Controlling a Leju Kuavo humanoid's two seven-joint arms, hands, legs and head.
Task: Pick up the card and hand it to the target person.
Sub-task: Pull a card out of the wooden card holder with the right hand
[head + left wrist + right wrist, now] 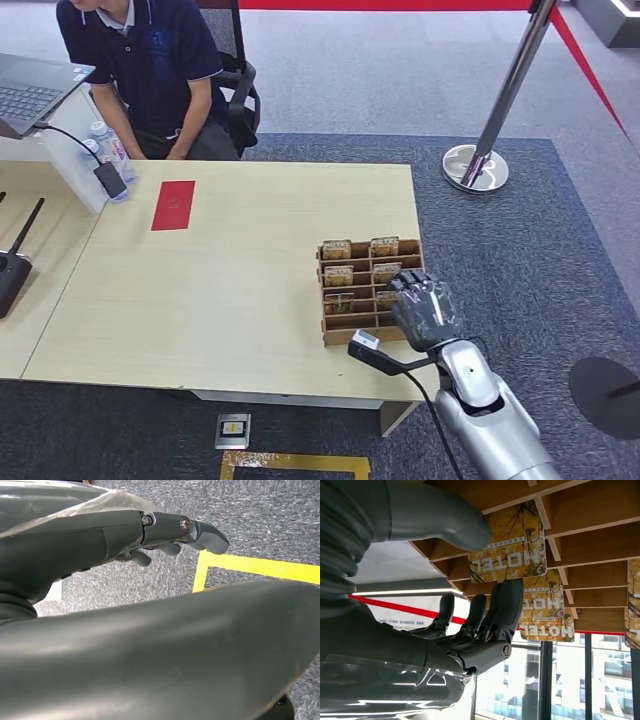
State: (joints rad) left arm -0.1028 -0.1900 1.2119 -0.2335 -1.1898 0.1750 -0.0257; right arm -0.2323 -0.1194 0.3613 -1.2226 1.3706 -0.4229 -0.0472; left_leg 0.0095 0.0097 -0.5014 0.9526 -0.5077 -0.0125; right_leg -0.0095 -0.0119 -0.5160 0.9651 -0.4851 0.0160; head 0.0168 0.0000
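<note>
Wooden rack [330, 333]: near table [226, 290] corner, slotted, holding yellow hotel cards [508, 547] with tree print.
Right hand [424, 308]: over rack, fingers [505, 607] spread, empty.
Left hand [166, 532]: above carpet, fingers extended, empty.

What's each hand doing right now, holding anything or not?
Left hand: hanging over the floor, holding nothing, fingers loosely apart, open.
Right hand: over the card rack, fingers apart, open, no card held yet.

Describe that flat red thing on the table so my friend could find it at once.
Start at the long light wooden table and look to its far edge, just in front of the seated person. The red envelope lies flat there by itself, well away from the wooden card rack; it is the table's one plain red rectangle.
</note>
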